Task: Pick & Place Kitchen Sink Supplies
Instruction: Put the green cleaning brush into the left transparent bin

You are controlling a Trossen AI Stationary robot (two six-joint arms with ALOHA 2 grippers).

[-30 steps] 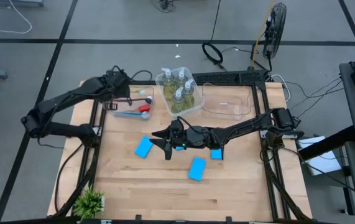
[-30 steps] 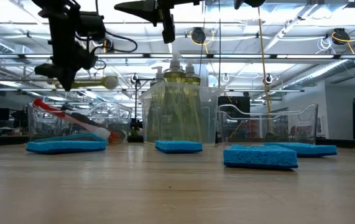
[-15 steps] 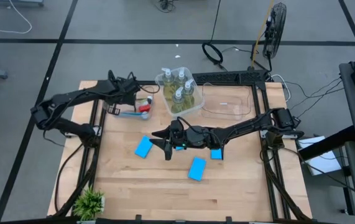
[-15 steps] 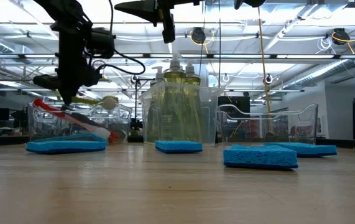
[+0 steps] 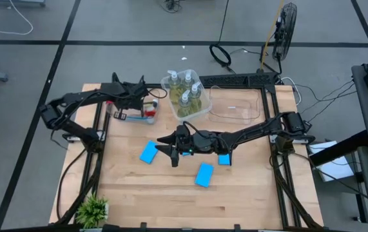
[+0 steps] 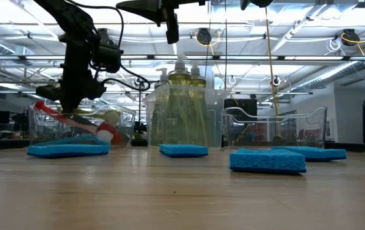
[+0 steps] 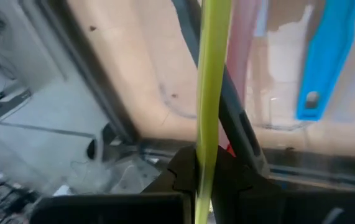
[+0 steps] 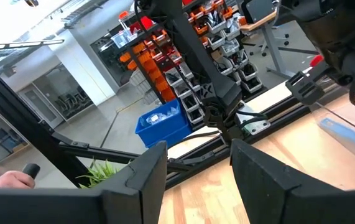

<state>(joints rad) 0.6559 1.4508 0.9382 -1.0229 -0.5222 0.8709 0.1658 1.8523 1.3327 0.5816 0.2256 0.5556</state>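
My left gripper (image 5: 135, 96) (image 6: 73, 105) is shut on a yellow-green dish brush (image 7: 212, 87) over the left clear bin (image 5: 120, 113). The brush's pale head (image 6: 110, 117) is down between the bin's walls. A red brush (image 5: 150, 113) and a blue brush (image 7: 326, 56) lie in that bin. Pump bottles of yellowish soap (image 5: 185, 90) stand in a second bin. Four blue sponges (image 5: 149, 153) (image 5: 203, 174) (image 5: 223, 159) lie flat on the table. My right gripper (image 5: 171, 149) (image 8: 199, 168) hangs open and level above the table's middle, nothing between its fingers. My left gripper pinches the yellow-green brush's slim handle (image 7: 204, 158) between its two fingers. The fingers slant down from above and lie across the handle, which runs on well past them. The brush is nearly level, its head inside the bin; whether it rests on anything there I cannot tell.
An empty clear bin (image 5: 235, 103) stands at the back right, beside the bottle bin. A small green plant (image 5: 93, 209) sits at the near left corner. The near half of the wooden table (image 5: 171, 200) is bare apart from the sponges.
My left gripper has sunk toward the left bin and moved a little toward the table's right edge, still shut on the yellow-green brush. The brush's head, above the bin's rim a second ago, is now down inside the bin.
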